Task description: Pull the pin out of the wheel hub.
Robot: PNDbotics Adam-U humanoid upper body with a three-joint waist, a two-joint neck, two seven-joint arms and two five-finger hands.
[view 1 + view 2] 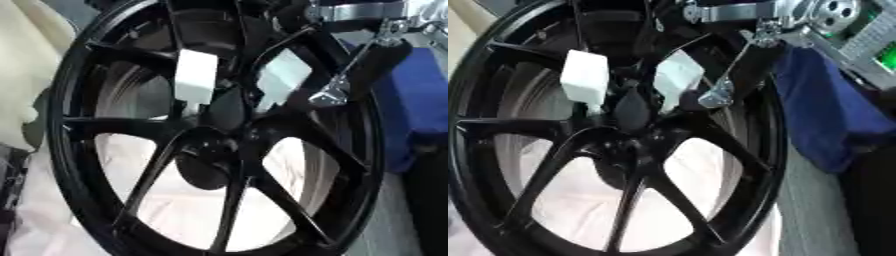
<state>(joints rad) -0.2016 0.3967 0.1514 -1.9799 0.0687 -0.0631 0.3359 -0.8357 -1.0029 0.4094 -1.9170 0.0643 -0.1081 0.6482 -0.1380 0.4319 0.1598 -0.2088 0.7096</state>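
Pale cloth backs the black wheel (614,150); right robot hand (636,75) at its hub, grip unclear.

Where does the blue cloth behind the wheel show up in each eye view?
Left eye view: blue cloth at the right edge, past the wheel's rim.
Right eye view: blue cloth right of the rim, nearer the middle, showing more of itself.
Shared landmark: the wheel hub, left of the cloth in both.
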